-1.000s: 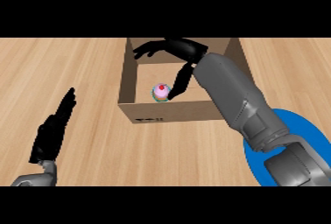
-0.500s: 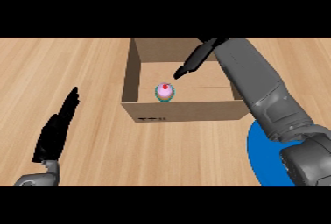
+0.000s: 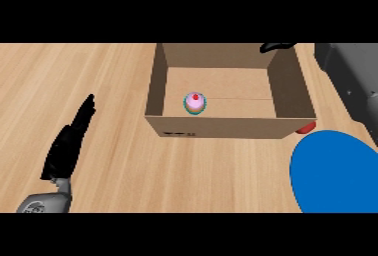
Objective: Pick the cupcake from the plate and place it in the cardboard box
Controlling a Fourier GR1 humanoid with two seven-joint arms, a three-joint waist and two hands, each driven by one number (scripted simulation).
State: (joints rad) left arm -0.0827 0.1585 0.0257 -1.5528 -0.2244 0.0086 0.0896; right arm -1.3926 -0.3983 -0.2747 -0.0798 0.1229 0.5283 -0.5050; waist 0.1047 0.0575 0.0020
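The cupcake [image 3: 194,103], pink with a red top and a teal wrapper, stands upright on the floor of the open cardboard box [image 3: 221,127], near its front wall. The blue plate [image 3: 332,172] lies at the lower right with nothing on it. Of my right hand [image 3: 275,47] only a black tip shows, above the box's far right corner, apart from the cupcake; its grey forearm [image 3: 353,75] runs down the right edge. My left hand [image 3: 70,142] rests open at the lower left, fingers straight and pointing away.
A small red object [image 3: 306,128] peeks out between the box's front right corner and the plate. Bare wooden counter [image 3: 81,70] stretches to the left of the box and in front of it.
My right hand has risen out of the box and drawn back to the upper right, leaving the cupcake standing inside. The view has shifted, so the box sits further right. The left hand stays still.
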